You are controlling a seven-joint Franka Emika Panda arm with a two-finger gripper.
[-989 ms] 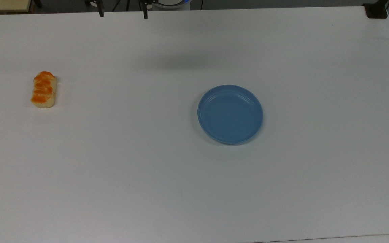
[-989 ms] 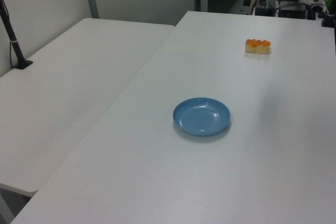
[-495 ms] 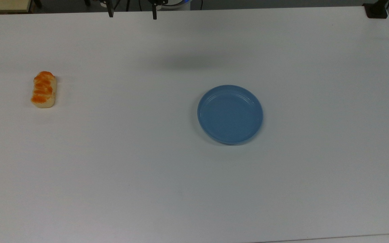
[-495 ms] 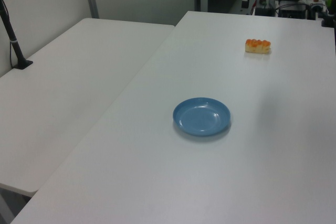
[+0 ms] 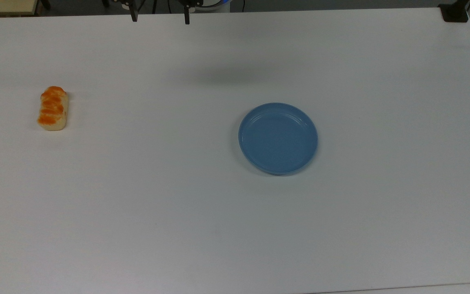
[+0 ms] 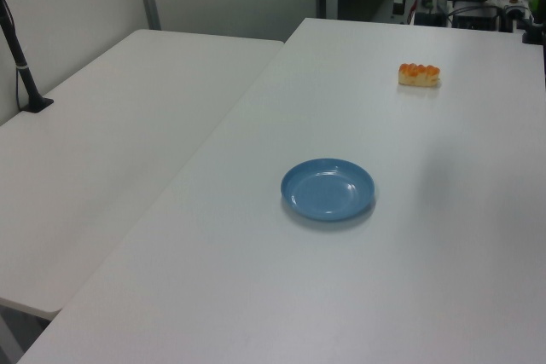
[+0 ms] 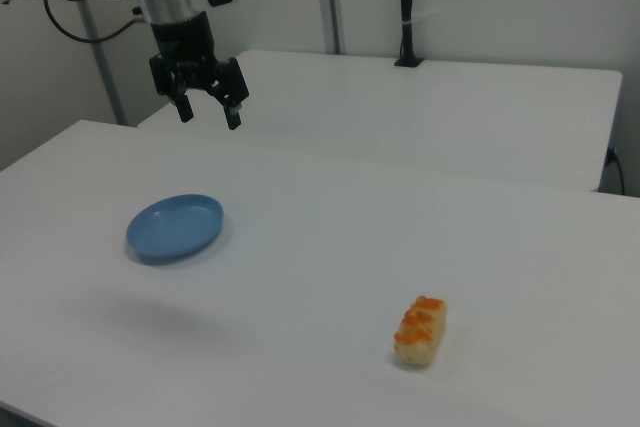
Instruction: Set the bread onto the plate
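On the white surface point(image 5: 178, 204) your orange-glazed beige bread point(image 5: 52, 108) lies far from the round blue plate point(image 5: 278, 138); your claw point(image 7: 208, 111) hangs spread and empty, nothing done.

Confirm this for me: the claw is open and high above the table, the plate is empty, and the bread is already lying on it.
Not quite. The bread lies on the bare table, far from the plate, as the top view shows. The rest holds: claw open and raised, plate empty.
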